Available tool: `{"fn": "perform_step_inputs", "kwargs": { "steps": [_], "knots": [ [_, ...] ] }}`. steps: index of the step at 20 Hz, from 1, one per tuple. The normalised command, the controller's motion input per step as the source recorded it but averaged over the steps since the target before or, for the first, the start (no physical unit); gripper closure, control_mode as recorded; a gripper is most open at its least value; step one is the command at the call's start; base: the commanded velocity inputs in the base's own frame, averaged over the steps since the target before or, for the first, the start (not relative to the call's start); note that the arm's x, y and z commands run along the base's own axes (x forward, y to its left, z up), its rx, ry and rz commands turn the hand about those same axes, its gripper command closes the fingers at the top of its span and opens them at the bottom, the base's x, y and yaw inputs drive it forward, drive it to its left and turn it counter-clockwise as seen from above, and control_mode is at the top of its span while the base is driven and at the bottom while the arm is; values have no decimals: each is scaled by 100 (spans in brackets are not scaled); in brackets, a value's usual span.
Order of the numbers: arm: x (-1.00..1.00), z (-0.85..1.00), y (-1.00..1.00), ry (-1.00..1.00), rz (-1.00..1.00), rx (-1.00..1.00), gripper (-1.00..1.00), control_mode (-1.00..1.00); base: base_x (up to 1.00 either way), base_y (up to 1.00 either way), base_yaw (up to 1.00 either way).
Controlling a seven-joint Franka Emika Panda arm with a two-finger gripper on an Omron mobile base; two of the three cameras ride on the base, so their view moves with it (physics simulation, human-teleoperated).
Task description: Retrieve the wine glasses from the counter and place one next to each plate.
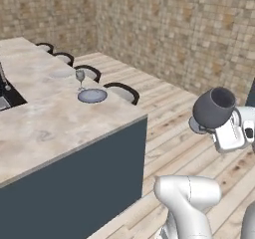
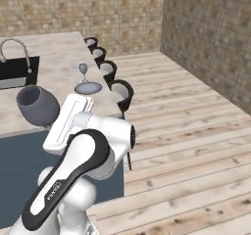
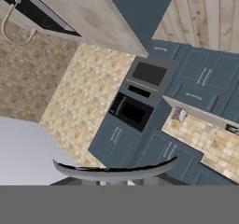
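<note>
My gripper (image 1: 211, 128) is shut on the stem of the dark grey wine glass (image 1: 214, 107), a wide-bowled goblet held in the air over the wooden floor, right of the island. From the right base view the goblet (image 2: 37, 105) hangs tilted at the tip of my gripper (image 2: 51, 126). Its round foot (image 3: 114, 171) crosses the bottom of the hand view. The slim clear wine glass (image 1: 80, 77) stands upright on the island just behind the blue-grey plate (image 1: 92, 95). A pale plate (image 1: 61, 74) lies further back. The counter (image 3: 193, 108) shows across the room above dark blue cabinets.
The island top (image 1: 50, 128) has a black sink (image 2: 17, 70) with a curved tap. Several dark stools (image 1: 122, 91) line its far side. A tiled wall bounds the wooden floor (image 2: 186, 131), which lies open to the right.
</note>
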Motion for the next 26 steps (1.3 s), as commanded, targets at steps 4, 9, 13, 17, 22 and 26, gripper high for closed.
{"fn": "perform_step_inputs", "kwargs": {
  "steps": [4, 9, 13, 17, 22, 26],
  "knots": [
    [0, 0, 0, 0, 0, 0, 100, 100, 90, -100, 12],
    [0, 0, 0, 0, 0, 0, 100, 100, 99, -100, 23],
    [0, 0, 0, 0, 0, 0, 100, 100, 100, -96, 33],
    [0, 0, 0, 0, 0, 0, 100, 100, 100, -93, 35],
    [0, 0, 0, 0, 0, 0, 100, 100, 100, -96, 33],
    [0, 0, 0, 0, 0, 0, 100, 100, 100, -89, 35]
  ]
}}
